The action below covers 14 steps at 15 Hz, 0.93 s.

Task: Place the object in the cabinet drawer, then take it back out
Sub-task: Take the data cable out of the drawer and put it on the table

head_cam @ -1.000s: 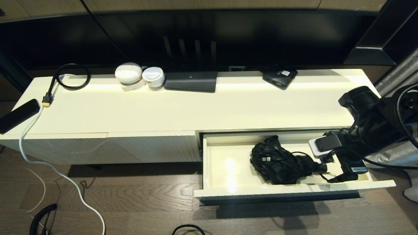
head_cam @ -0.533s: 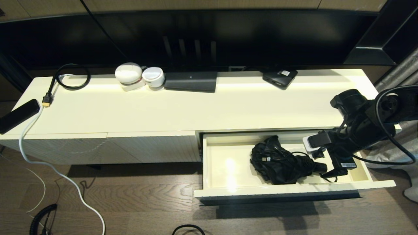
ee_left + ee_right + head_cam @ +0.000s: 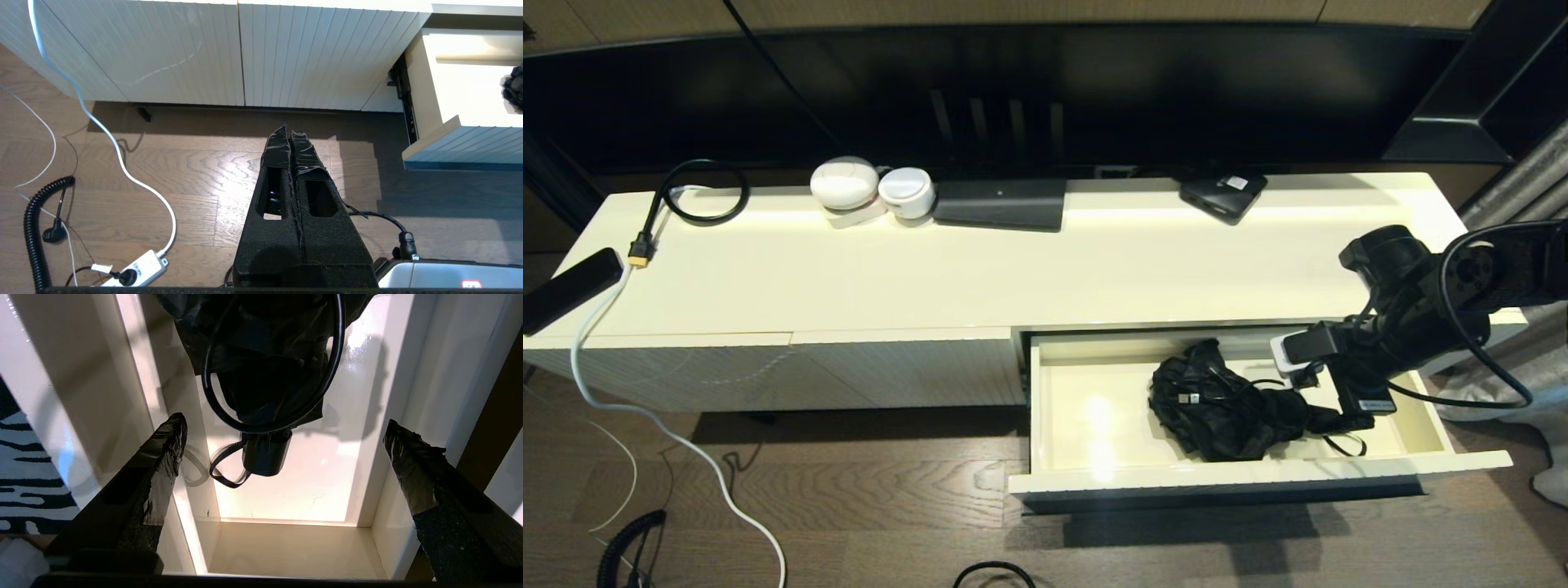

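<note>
The cabinet drawer (image 3: 1086,433) is pulled out at the cabinet's right half, and its cream floor (image 3: 310,486) shows in the right wrist view. Inside lies a black folded umbrella (image 3: 1225,408), with its stubby handle (image 3: 265,457) and wrist strap toward the drawer's right end. My right gripper (image 3: 1347,392) hangs open over that end. In the right wrist view the right gripper (image 3: 284,430) has its fingers spread wide on either side of the handle, touching nothing. My left gripper (image 3: 288,130) is shut and empty over the wood floor, left of the drawer's front (image 3: 461,143).
On the cabinet top (image 3: 1045,269) stand two white round devices (image 3: 870,192), a flat black box (image 3: 1001,204), a small black device (image 3: 1223,194), a coiled black cable (image 3: 698,192) and a black bar (image 3: 568,290). A white cable (image 3: 102,126) and a power strip (image 3: 135,269) lie on the floor.
My right arm has moved left along the drawer and a little lower, bringing the open gripper nearer the umbrella's handle. The umbrella and the drawer have stayed put.
</note>
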Tool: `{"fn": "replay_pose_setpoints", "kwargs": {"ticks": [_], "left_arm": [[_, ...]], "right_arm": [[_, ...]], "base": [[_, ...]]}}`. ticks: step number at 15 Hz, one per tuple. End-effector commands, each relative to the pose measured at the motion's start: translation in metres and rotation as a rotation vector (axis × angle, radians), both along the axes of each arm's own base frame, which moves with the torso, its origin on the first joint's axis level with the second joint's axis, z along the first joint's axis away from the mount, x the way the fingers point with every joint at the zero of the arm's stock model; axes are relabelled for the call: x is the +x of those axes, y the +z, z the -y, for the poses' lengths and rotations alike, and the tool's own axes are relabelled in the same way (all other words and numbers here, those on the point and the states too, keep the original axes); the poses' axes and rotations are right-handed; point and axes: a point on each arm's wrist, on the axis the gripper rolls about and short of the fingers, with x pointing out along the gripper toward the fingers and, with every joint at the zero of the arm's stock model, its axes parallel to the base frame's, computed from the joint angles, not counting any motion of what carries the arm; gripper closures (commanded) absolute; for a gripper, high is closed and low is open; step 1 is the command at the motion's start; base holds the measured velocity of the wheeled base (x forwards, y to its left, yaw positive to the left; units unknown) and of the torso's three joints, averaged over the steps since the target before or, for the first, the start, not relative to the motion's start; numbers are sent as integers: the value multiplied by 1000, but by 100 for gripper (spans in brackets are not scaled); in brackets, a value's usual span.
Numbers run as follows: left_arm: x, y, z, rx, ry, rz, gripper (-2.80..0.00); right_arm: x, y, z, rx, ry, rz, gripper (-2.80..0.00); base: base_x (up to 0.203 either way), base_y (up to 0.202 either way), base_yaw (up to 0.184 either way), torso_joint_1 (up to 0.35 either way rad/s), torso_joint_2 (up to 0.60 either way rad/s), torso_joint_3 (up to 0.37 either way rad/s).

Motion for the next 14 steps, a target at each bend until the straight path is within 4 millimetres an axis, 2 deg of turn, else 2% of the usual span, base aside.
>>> {"fn": "replay_pose_setpoints", "kwargs": {"ticks": [1, 7, 14], "left_arm": [[0, 0, 0, -1, 1, 0, 0], [0, 0, 0, -1, 1, -1, 0], [0, 0, 0, -1, 1, 1, 0]], "right_arm": [[2, -7, 0, -2, 4, -18, -280], [15, -11, -4, 9, -9, 6, -280], [17, -14, -7, 15, -14, -4, -280]], "base": [[0, 0, 0, 0, 0, 0], [0, 0, 0, 0, 0, 0], [0, 0, 0, 0, 0, 0]]}}
